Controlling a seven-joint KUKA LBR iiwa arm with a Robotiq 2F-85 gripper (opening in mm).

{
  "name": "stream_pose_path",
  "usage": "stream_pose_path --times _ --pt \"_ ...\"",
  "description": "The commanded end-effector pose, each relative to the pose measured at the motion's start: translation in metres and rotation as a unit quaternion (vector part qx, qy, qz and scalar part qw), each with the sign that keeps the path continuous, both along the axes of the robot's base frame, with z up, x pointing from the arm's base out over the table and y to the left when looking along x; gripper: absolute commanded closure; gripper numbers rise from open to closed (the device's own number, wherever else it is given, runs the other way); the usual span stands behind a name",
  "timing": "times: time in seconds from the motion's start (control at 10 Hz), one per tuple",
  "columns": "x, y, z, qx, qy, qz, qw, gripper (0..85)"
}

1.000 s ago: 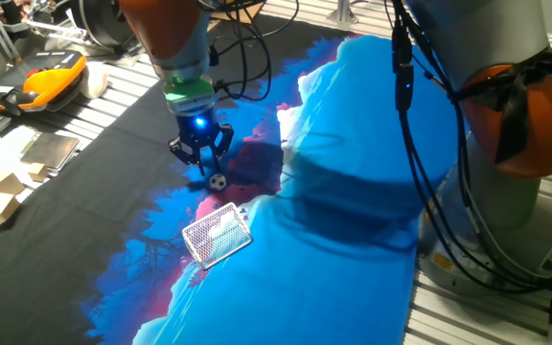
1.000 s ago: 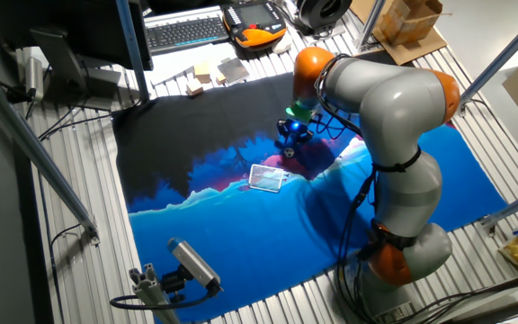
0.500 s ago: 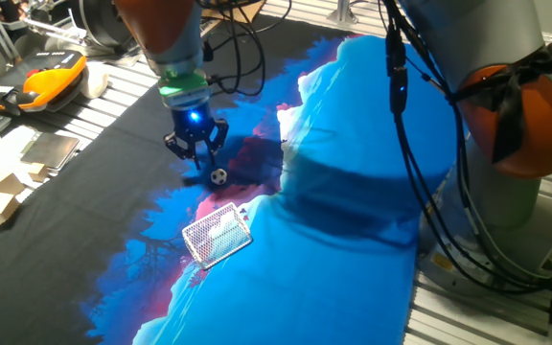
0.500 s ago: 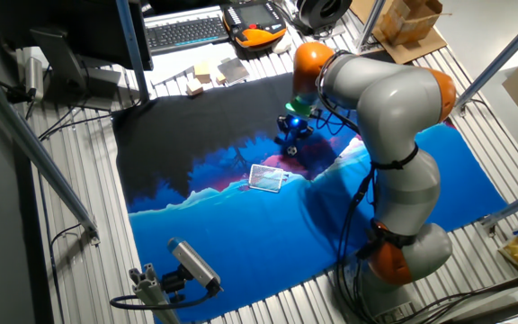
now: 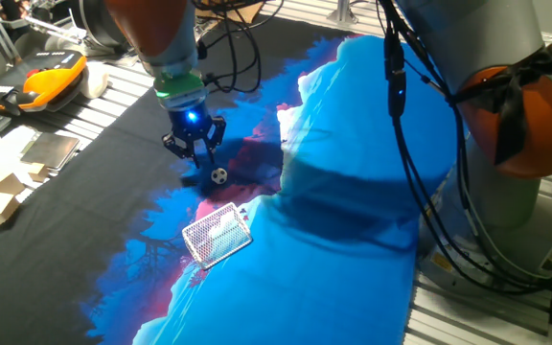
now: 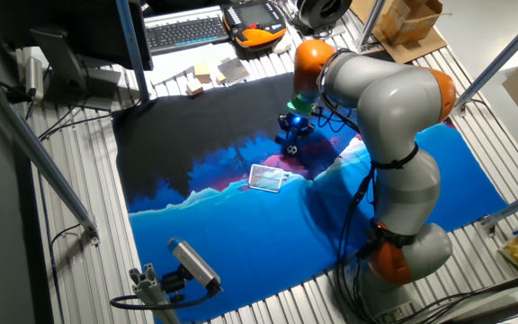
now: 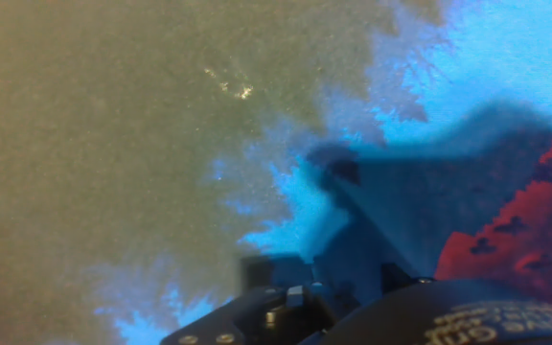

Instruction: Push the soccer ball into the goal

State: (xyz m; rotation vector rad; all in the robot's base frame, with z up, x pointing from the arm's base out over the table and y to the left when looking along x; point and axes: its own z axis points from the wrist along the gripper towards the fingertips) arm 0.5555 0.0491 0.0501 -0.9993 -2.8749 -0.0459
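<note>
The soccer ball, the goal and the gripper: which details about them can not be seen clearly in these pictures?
- Soccer ball: absent from the hand view; in the other fixed view it is very small.
- Gripper: whether it touches the ball cannot be told; its fingers are small and dark.
- Goal: which side is its open mouth is unclear in both fixed views; the mesh is too fine.
- Hand view: blurred, shows the cloth and part of the gripper.

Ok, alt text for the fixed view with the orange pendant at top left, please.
The pincer hangs low over a blue and black cloth, just behind the soccer ball. The goal lies flat on the cloth, nearer the camera.
</note>
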Motion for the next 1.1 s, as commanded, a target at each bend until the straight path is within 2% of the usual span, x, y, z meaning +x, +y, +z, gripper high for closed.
stream_pose_path --times 0.0,0.2,0.3,0.4,0.5,0.6,0.9,1.0 --pt "-0.0002 0.0002 0.0000 -0.012 -0.003 0.002 0.9999 51.0" --pt "-0.0002 0.0002 0.0000 -0.015 -0.006 0.002 0.9999 51.0" --pt "-0.0002 0.0002 0.0000 -0.006 -0.006 0.006 0.9999 51.0" --pt "-0.0002 0.0002 0.0000 -0.003 -0.004 0.001 1.0000 68.0" --pt "-0.0002 0.0002 0.0000 -0.011 -0.005 -0.014 0.9998 68.0" --pt "-0.0002 0.0002 0.0000 -0.006 -0.002 -0.026 0.9996 51.0" --pt "-0.0002 0.0002 0.0000 0.002 0.000 -0.035 0.9994 51.0" --pt "-0.0002 0.0002 0.0000 -0.005 0.000 -0.034 0.9994 51.0"
